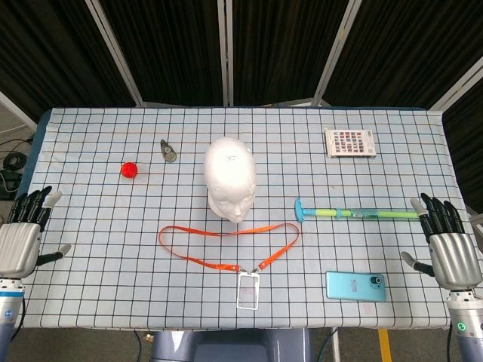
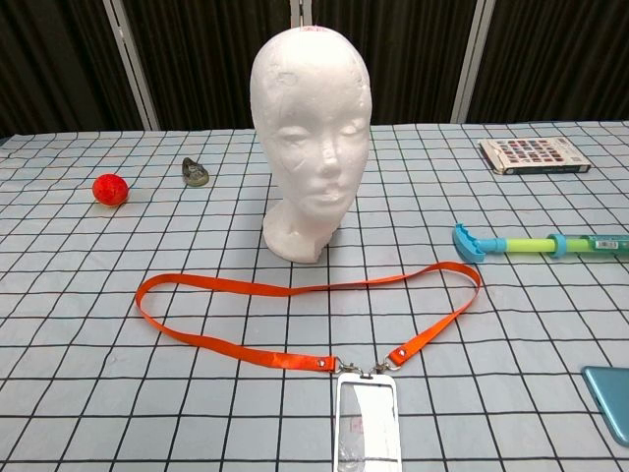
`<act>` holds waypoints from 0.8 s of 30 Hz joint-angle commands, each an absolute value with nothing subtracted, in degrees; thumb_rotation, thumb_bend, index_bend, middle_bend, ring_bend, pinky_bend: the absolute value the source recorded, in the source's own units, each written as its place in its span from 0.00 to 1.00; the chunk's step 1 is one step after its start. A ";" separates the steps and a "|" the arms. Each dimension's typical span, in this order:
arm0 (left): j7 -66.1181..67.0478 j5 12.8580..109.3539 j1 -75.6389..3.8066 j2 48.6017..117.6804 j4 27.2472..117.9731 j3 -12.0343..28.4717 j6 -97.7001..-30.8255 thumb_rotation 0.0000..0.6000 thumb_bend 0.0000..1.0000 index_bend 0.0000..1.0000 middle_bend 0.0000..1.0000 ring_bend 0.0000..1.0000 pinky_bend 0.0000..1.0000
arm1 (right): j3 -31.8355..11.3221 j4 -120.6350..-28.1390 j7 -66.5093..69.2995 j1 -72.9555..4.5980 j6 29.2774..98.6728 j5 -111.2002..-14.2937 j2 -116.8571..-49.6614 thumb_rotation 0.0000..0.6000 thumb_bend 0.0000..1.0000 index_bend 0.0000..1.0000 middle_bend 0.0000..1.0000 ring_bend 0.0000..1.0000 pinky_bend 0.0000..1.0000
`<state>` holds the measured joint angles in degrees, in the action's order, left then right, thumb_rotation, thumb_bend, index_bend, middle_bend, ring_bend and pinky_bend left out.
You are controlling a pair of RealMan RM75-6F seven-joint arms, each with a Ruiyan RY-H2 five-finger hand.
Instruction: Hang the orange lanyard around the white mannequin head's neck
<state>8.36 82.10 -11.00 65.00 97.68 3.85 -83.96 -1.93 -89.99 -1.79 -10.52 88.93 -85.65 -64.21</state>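
The white mannequin head [image 1: 230,177] [image 2: 310,128] stands upright at the middle of the checked table, facing me. In front of it the orange lanyard [image 1: 226,233] [image 2: 295,290] lies flat in a wide loop, its clear badge holder [image 1: 248,289] [image 2: 368,418] nearest the front edge. My left hand [image 1: 23,234] hovers at the table's left edge, fingers apart and holding nothing. My right hand [image 1: 447,245] is at the right edge, also spread and holding nothing. Neither hand shows in the chest view.
A red ball [image 1: 130,170] [image 2: 110,189] and a small grey clip [image 1: 168,151] [image 2: 195,173] lie back left. A colour card [image 1: 350,142] [image 2: 534,154] sits back right. A blue-green stick tool [image 1: 355,214] [image 2: 536,243] and a teal phone [image 1: 355,286] [image 2: 609,398] lie on the right.
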 commanded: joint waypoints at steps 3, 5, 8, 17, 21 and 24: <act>7.94 82.11 -10.93 64.84 97.67 3.93 -83.72 1.00 0.00 0.00 0.00 0.00 0.00 | -1.84 -90.24 -1.66 -10.77 87.45 -86.11 -64.50 1.00 0.00 0.02 0.00 0.00 0.00; 7.83 82.14 -11.00 64.76 97.71 4.06 -83.57 1.00 0.00 0.00 0.00 0.00 0.00 | -1.69 -90.47 -0.82 -11.67 85.35 -86.52 -64.68 1.00 0.00 0.03 0.00 0.00 0.00; 7.98 82.06 -11.23 64.83 97.68 4.29 -83.15 1.00 0.00 0.00 0.00 0.00 0.00 | -1.88 -90.77 -0.89 -14.74 79.86 -87.02 -65.18 1.00 0.00 0.04 0.00 0.00 0.00; 9.43 79.87 -13.05 66.10 96.31 5.54 -80.01 1.00 0.00 0.00 0.00 0.00 0.00 | -6.95 -94.58 -3.59 -28.41 58.61 -80.74 -67.97 1.00 0.16 0.30 0.00 0.00 0.00; 9.80 78.70 -13.86 66.76 95.39 6.05 -78.56 1.00 0.00 0.00 0.00 0.00 0.00 | -9.21 -91.82 -8.86 -33.29 53.92 -77.20 -72.95 1.00 0.23 0.38 0.00 0.00 0.00; 9.68 77.86 -14.19 67.09 94.77 6.31 -77.77 1.00 0.00 0.00 0.00 0.00 0.00 | -10.01 -89.34 -12.85 -36.06 51.05 -73.79 -76.76 1.00 0.27 0.42 0.00 0.00 0.00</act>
<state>9.73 78.05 -14.07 66.97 94.93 6.20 -77.95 -8.52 -91.39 -9.60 -33.85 53.83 -76.78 -73.59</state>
